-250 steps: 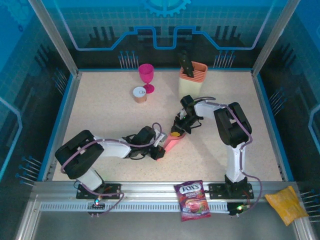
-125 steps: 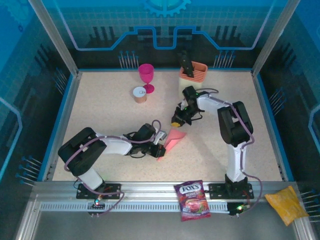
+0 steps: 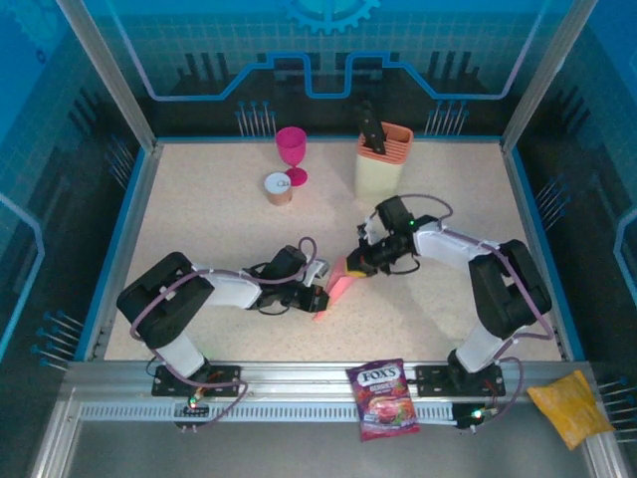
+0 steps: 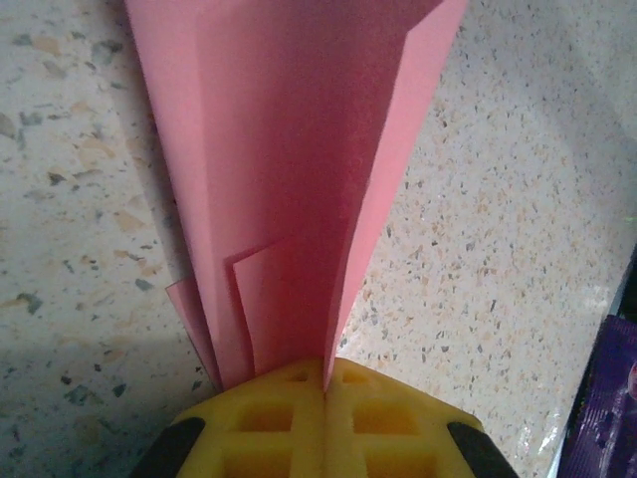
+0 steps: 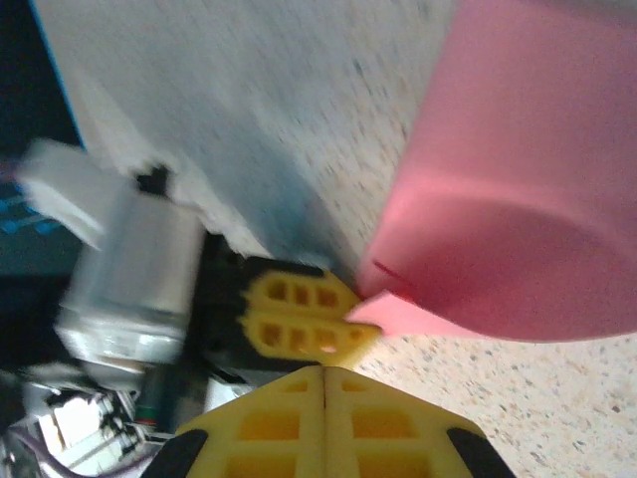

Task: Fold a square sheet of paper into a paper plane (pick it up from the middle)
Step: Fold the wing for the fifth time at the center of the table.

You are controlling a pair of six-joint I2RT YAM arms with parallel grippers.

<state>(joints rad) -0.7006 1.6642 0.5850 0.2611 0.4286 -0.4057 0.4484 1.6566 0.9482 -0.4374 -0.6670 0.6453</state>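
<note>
We see the paper plane (image 3: 340, 283), a salmon-pink folded sheet that narrows to a point, lying near the middle of the speckled surface (image 3: 199, 224), a little toward the near side. The left pincer (image 3: 318, 298) comes in from the left and is clenched on the plane's narrow end. In the left wrist view its yellow fingers (image 4: 269, 423) are pressed together with the layered tip of the paper plane (image 4: 299, 189) caught between them, and the paper fans out away from them over the surface. The right pincer (image 3: 357, 264) sits just at the far right side of the paper. From the right wrist view it (image 5: 323, 398) is clenched with nothing that we can see between its fingers, close to the left pincer (image 5: 299, 319) and the pink tip it holds. At the far side stands a beige holder (image 3: 378, 179) with orange ribbed pieces (image 3: 396, 145) upright in it and a black object (image 3: 371, 130) sticking out of its left side. To its left stands a magenta goblet (image 3: 292, 151); we cannot tell what, if anything, is in it. Just beside its foot is a small round tin (image 3: 279, 188) with a pale top. On the near rail lie a purple candy bag (image 3: 382, 398) and, to the right, a yellow packet (image 3: 570, 406).
</note>
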